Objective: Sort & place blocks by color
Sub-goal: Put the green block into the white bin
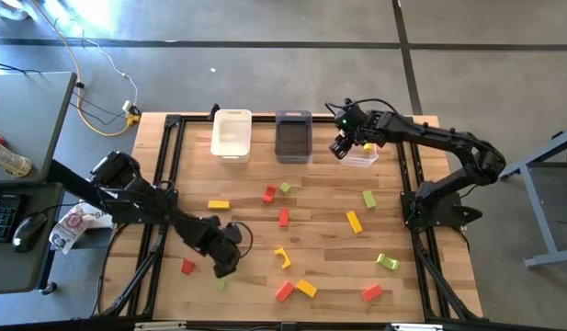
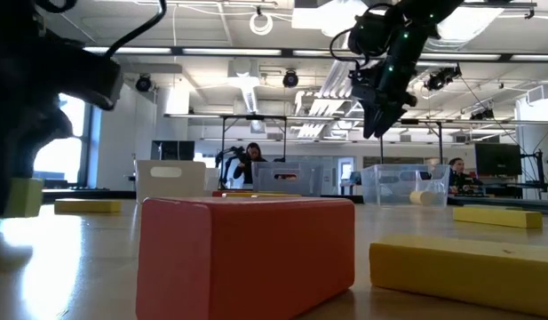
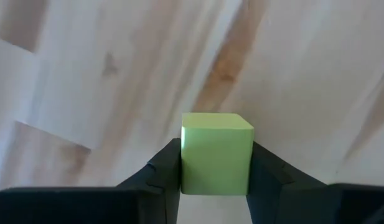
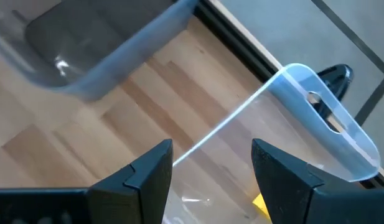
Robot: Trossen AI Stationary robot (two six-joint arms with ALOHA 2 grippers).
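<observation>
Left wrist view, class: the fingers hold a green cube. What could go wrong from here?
1. The left gripper pinches only the green cube's upper part, so it might slip or twist when lifted.
2. Carrying it to the bins, the left arm may meet the right gripper, which hovers open above the clear bin.

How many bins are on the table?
3, along the far edge: a white rectangular plastic bin leftmost, a dark grey bin in the middle, a clear plastic bin rightmost, under the right gripper.
</observation>
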